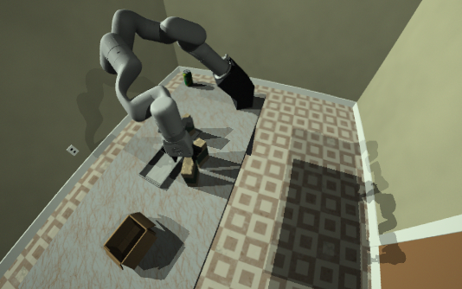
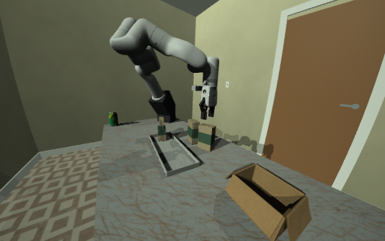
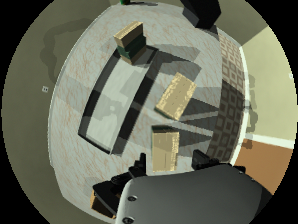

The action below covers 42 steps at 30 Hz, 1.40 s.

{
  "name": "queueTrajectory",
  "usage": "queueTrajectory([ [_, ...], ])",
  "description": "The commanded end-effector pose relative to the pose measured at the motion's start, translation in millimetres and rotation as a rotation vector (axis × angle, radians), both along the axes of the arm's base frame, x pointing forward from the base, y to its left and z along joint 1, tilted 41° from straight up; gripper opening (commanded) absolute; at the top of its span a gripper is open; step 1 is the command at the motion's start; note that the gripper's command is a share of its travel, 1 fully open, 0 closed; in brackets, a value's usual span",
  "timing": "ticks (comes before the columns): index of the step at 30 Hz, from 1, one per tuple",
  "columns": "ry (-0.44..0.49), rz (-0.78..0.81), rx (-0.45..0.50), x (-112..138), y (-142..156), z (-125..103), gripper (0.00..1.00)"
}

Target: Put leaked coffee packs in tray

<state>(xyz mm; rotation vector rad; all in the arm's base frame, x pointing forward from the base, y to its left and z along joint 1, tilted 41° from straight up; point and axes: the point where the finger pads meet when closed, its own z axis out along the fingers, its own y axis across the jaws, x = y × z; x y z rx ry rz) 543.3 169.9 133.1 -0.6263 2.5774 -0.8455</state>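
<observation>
Three tan coffee packs with dark green bands stand on the table, one in a long grey tray [image 2: 174, 153] and two beside it. The far pack [image 2: 161, 128] stands at the tray's far end. The middle pack [image 2: 192, 131] and the near pack [image 2: 206, 137] stand close together on the tray's right. My gripper [image 2: 207, 112] is open and empty, hanging above the near pack without touching it. In the wrist view the near pack [image 3: 164, 149] lies below, between my fingers; the middle pack [image 3: 174, 95], far pack [image 3: 129, 39] and tray [image 3: 113, 106] lie beyond. The tray holds the far pack.
An open cardboard box [image 2: 271, 200] stands upright at the near end of the table. A green can [image 2: 113, 118] stands at the far corner. The arm's black base [image 2: 164, 104] is at the far edge. A wall and brown door are on the right.
</observation>
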Motion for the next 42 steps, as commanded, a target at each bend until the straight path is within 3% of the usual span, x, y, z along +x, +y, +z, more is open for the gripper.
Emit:
queueTrajectory([
  [1,-0.001,0.003,0.0,10,-6,-13,0.83],
  [6,-0.001,0.003,0.0,17,-12,-22,0.83],
  [42,-0.001,0.003,0.0,18,-11,-23,0.83],
])
